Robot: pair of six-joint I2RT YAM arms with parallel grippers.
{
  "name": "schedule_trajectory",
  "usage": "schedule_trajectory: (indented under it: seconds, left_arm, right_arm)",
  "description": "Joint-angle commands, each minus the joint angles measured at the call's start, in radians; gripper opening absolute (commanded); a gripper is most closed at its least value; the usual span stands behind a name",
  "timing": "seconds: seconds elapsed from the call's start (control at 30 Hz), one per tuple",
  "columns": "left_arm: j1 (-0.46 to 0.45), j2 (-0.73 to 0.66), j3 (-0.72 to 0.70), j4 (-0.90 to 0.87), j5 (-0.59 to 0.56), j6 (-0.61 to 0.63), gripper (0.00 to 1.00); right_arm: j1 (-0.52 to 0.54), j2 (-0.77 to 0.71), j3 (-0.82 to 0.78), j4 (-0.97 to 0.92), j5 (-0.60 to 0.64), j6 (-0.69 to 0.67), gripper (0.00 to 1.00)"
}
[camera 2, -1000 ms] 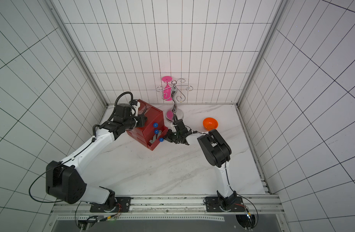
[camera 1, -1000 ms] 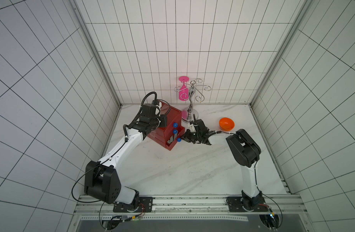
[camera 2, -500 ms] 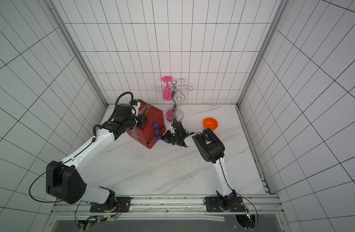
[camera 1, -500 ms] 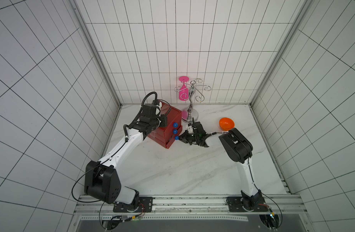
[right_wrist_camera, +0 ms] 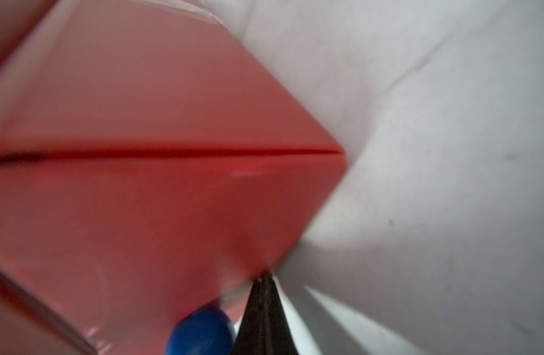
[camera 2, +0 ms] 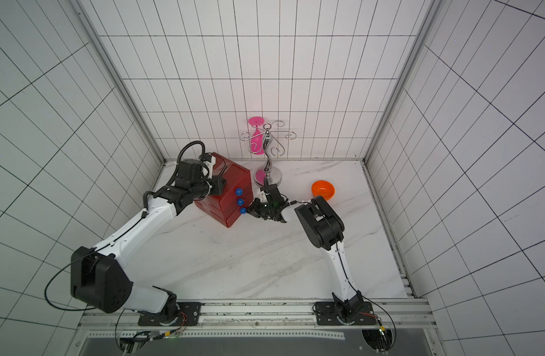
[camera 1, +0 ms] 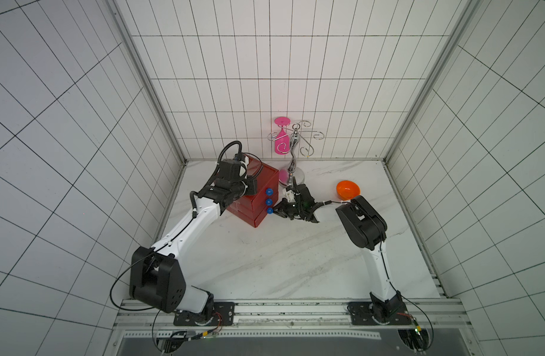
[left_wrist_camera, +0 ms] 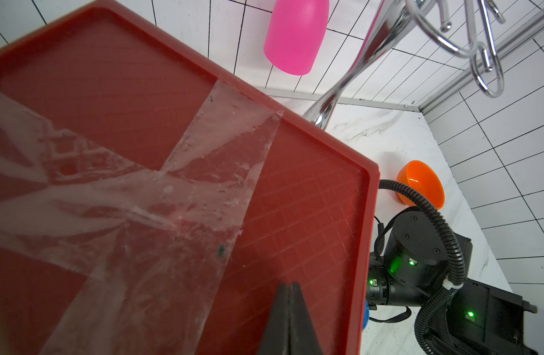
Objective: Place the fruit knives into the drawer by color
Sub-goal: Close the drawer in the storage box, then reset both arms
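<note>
Right hand: my right hand [right_wrist_camera: 264,285] is pressed together on nothing. Its tips sit against the bottom drawer front, just beside the lowest blue ball knob [right_wrist_camera: 200,333].
Left hand: my left hand [left_wrist_camera: 290,290] is also pressed together and empty. It lies over the taped lid near the front edge, and I cannot tell whether it touches.
Chest: the red translucent plastic chest of 3 stacked drawers [camera 1: 265,176] stands toward the back wall of the white marble worktop [camera 1: 280,262], on my left arm's side. In both top views all 3 fronts look flush, so I take them as closed.
Fruit knives: I see no fruit knives on the worktop or in either hand. The tape clouds the lid too much to see inside.
Handling: I judge the chest light and likely to skid when pushed or pulled, so it wants bracing from above. The knob is small, round and slick, best pinched behind the ball. Thin, light knives would want a pinch across the narrow width at mid-length.
Bowl: the orange plastic bowl [camera 1: 347,189] looks empty.
Stand: the chrome hook stand [camera 1: 292,154] carries 1 inverted pink plastic goblet [camera 1: 280,145].
</note>
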Motion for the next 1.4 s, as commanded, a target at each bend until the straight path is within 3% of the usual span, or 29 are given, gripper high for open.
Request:
schedule_trajectory:
  seconds: [0.0,0.37,0.57,0.7,0.87,0.93,1.13,1.17,1.23,1.37]
  left_arm:
    - [-0.004,0.05,-0.086,-0.257,-0.043,-0.002,0.0]
    - [0.02,-0.097,-0.025,-0.204,-0.113,0.017,0.0]
    - [0.031,-0.215,0.014,-0.174,-0.24,0.009,0.0]
    - [0.047,-0.334,-0.051,-0.113,-0.376,-0.001,0.33]
    - [0.088,-0.449,-0.143,-0.063,-0.521,-0.017,0.86]
    - [0.1,-0.483,-0.187,-0.044,-0.591,-0.021,0.98]
    - [0.114,-0.558,-0.396,0.128,-0.763,-0.016,0.98]
    - [0.114,-0.567,-0.44,0.173,-0.782,-0.024,0.98]
    - [0.114,-0.593,-0.553,0.306,-0.795,-0.011,0.98]
    - [0.113,-0.631,-0.737,0.546,-0.828,0.037,0.98]
  right_arm:
    - [0.008,-0.075,0.035,-0.107,0.041,-0.115,0.03]
    - [0.009,-0.376,-0.176,-0.289,0.187,-0.365,0.03]
    - [0.009,-0.562,-0.281,-0.367,0.28,-0.434,0.04]
    - [0.009,-0.741,-0.382,-0.425,0.401,-0.486,0.09]
    - [0.006,-0.984,-0.493,-0.519,0.57,-0.535,0.22]
    - [0.005,-1.076,-0.529,-0.561,0.647,-0.549,0.33]
    - [-0.006,-1.289,-0.629,-0.633,0.889,-0.581,0.76]
    - [-0.01,-1.314,-0.644,-0.642,0.924,-0.585,0.8]
    - [-0.015,-1.377,-0.679,-0.648,1.013,-0.607,0.99]
    - [-0.02,-1.495,-0.757,-0.632,1.187,-0.656,0.99]
